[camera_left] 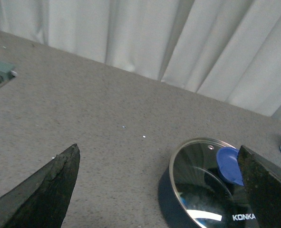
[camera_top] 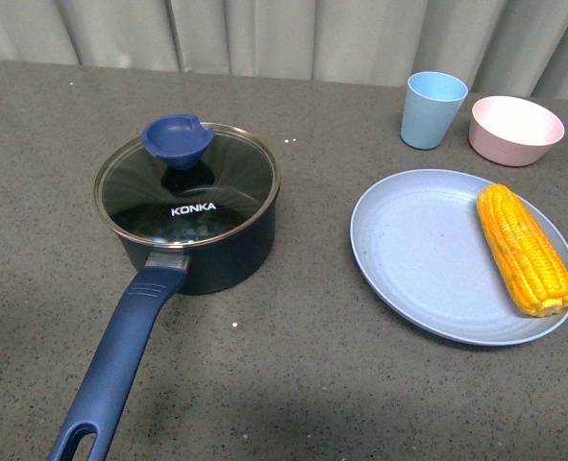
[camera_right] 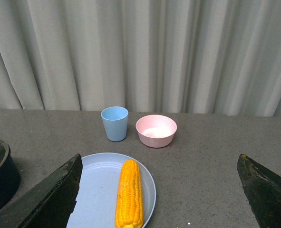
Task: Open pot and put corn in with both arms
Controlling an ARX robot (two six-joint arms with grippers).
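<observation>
— Where's the pot?
— On the table, left of the plate; glass lid on; handle pointing back toward the robot.
— The corn?
— Lying on the plate's right side; cup and bowl behind.
— The tools?
— Left tool and right tool: both spread wide apart.

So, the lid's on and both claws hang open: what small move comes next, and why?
Probably lower the left claw onto the blue knob of the round glass lid. The lid closes the dark navy saucepan, so the yellow corn cob on the pale blue plate cannot go in yet.
</observation>
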